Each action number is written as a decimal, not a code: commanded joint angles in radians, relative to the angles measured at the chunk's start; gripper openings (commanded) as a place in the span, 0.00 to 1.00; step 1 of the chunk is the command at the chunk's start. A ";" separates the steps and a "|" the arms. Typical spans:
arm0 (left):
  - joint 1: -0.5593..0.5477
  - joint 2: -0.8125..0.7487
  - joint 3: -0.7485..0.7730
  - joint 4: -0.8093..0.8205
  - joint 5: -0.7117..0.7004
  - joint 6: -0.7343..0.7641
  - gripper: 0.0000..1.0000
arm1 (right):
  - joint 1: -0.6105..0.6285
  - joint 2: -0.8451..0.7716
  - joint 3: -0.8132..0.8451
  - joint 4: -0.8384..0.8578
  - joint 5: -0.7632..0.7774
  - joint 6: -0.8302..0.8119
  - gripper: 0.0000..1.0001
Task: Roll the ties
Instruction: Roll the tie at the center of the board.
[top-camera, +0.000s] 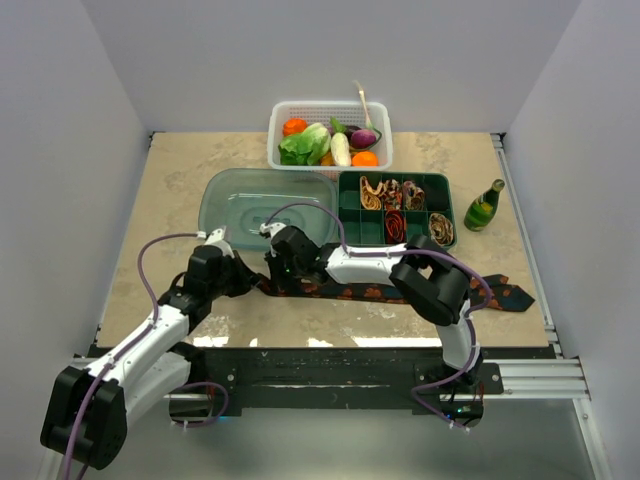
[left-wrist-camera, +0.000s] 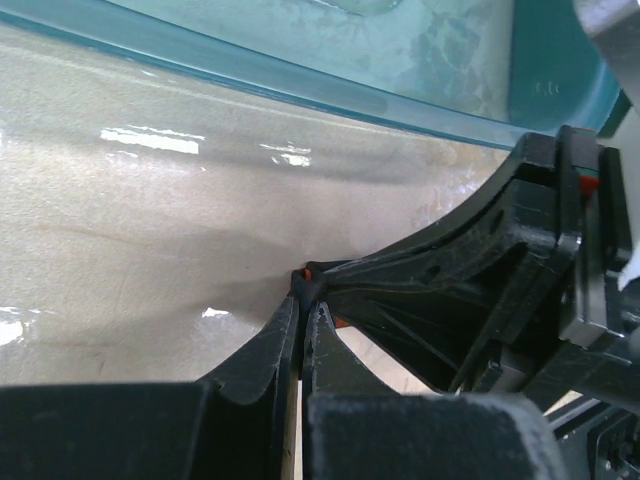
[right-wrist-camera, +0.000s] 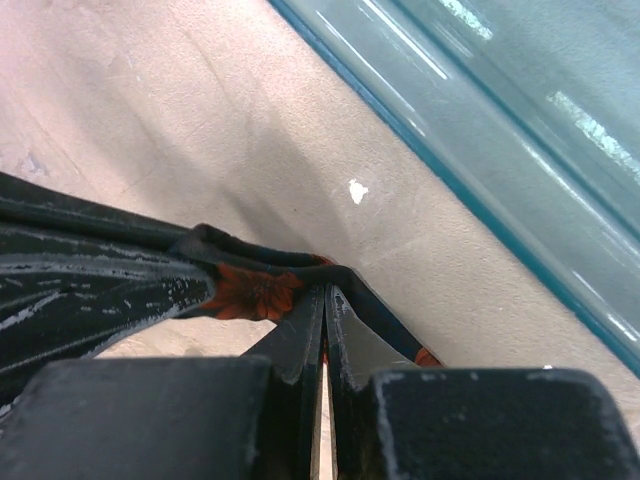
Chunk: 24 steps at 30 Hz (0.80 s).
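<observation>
A black tie with orange-red motifs (top-camera: 352, 293) lies along the table's front, its wide pointed end (top-camera: 512, 296) at the right. Its narrow end is pinched by both grippers at the left. My left gripper (top-camera: 243, 277) is shut on the tie's tip (left-wrist-camera: 308, 274); its fingertips (left-wrist-camera: 284, 330) meet around it just above the table. My right gripper (top-camera: 272, 270) is shut on the same end, next to an orange flower motif (right-wrist-camera: 250, 290). The two grippers nearly touch; each shows in the other's wrist view. Several rolled ties (top-camera: 398, 205) sit in a green divided tray (top-camera: 347, 222).
A teal plastic lid (top-camera: 262, 205) lies just behind the grippers, its edge also in the left wrist view (left-wrist-camera: 300, 85) and the right wrist view (right-wrist-camera: 480, 130). A white basket of toy vegetables (top-camera: 330, 135) stands at the back. A green bottle (top-camera: 484, 207) stands at the right.
</observation>
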 joint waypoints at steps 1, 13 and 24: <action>0.002 -0.003 0.035 0.067 0.074 0.015 0.00 | 0.006 -0.021 -0.056 0.114 -0.039 0.061 0.03; -0.053 0.020 -0.008 0.179 0.101 -0.028 0.00 | 0.005 -0.110 -0.303 0.432 0.024 0.276 0.00; -0.161 0.051 -0.025 0.205 0.049 -0.043 0.00 | 0.000 -0.064 -0.341 0.547 -0.034 0.334 0.00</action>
